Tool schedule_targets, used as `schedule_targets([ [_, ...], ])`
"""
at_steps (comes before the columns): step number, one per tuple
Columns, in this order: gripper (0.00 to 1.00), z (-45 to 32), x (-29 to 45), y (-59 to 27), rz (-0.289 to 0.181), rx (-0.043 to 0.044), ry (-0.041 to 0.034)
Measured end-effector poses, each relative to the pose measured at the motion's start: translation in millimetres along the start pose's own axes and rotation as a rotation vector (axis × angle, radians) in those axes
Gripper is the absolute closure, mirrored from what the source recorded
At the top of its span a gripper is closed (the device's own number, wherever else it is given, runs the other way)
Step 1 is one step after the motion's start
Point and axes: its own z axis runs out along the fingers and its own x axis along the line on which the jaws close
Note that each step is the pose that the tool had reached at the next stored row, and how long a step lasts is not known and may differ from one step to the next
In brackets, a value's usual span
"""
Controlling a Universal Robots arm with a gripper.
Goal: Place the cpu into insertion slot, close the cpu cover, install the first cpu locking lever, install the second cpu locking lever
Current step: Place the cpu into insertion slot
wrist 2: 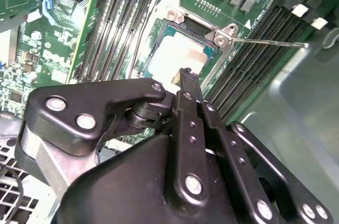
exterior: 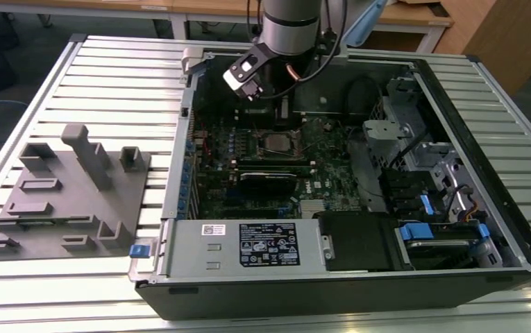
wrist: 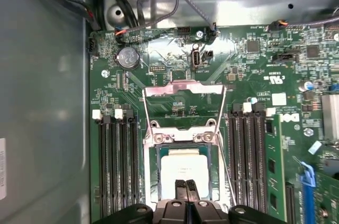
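1. closest to the lens in the second wrist view is the black gripper (wrist 2: 185, 73), its two fingers pinched together with nothing i can see between them.
2. right under those tips lies the cpu (wrist: 185, 167), flat and square inside the insertion slot (wrist: 152, 176) on the green motherboard (wrist: 254, 75). whether the tips touch its top i cannot tell.
3. the cpu cover (wrist: 184, 90) stands tipped up and open on the far side of the slot from the gripper, with the board showing through its big opening.
4. a thin wire lever (wrist 2: 270, 41) sticks out free to one side, not hooked down.
5. to my eye the placing is done and closing the cover is the step in hand. it calls for a gentle push on that thin frame, without nudging the chip or snagging the wire.
6. long black memory slots (wrist: 114, 166) flank the slot closely on both sides. a coin battery (wrist: 127, 57) and loose cables (wrist: 143, 1) sit beyond the cover.
7. in the exterior view the arm (exterior: 289, 21) reaches down into the open computer case (exterior: 339, 298), whose walls hem it in. a power supply (exterior: 265, 243) sits at the near end, and a grey fixture (exterior: 62, 194) lies on the slatted table (exterior: 126, 69) to the exterior view's left.
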Motion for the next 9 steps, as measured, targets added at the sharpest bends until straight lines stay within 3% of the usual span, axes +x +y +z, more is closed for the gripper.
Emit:
schedule_targets([
  [3, 0.9, -3.9, 0.0, 0.2, 0.0, 0.0001, -0.0001],
  [9, 0.9, -4.3, 0.0, 0.2, 0.0, 0.0, -0.0001],
])
